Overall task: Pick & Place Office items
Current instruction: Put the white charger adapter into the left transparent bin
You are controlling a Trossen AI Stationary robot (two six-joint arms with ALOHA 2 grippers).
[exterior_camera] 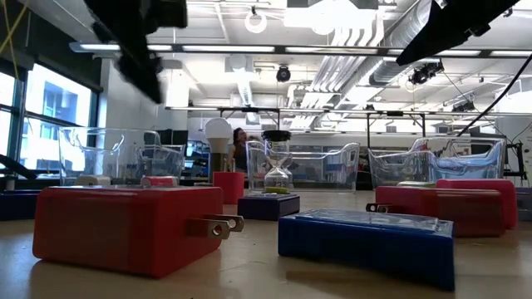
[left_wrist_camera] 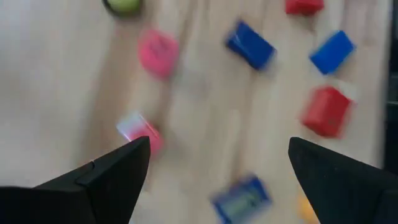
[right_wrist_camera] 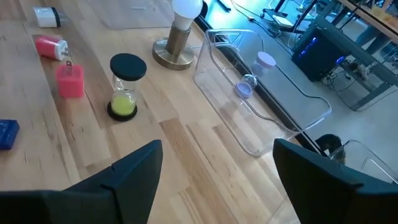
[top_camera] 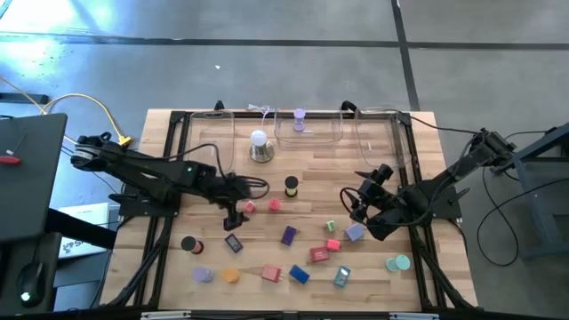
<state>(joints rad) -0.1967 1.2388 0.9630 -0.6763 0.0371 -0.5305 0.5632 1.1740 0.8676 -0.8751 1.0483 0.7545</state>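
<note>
Coloured office items lay scattered over the near half of the wooden table (top_camera: pixel 293 160): a pink block (top_camera: pixel 250 207) and a red block (top_camera: pixel 275 204) side by side near the middle, a purple block (top_camera: pixel 289 235) nearer the front, a red plug-shaped block (top_camera: pixel 271 273) and a blue block (top_camera: pixel 299 275) close to the front edge, an orange roll (top_camera: pixel 232 276) and a lilac roll (top_camera: pixel 203 275) to their left, a black-capped hourglass with red sand further left, and a teal roll (top_camera: pixel 397 263) near the right corner. A black-capped hourglass with yellow-green sand (top_camera: pixel 291 186) stood upright in the middle of the table, behind the pink and red blocks.

The left tool (top_camera: pixel 233 216) hung over the table just beside the pink block, its fingers (left_wrist_camera: pixel 112 180) spread wide apart and holding nothing. The right tool (top_camera: pixel 354 201) hovered to the right of centre, also with its fingers (right_wrist_camera: pixel 124 180) well apart and empty, near a lilac block (top_camera: pixel 355 233).

A white dome on a metal base (top_camera: pixel 259 147) stood further back. Three clear trays (top_camera: pixel 309 135) lined the far edge, and the middle one held a small lilac hourglass (top_camera: pixel 300 120). In the low view, a person (exterior_camera: pixel 240 149) showed far off in the room behind the table.
</note>
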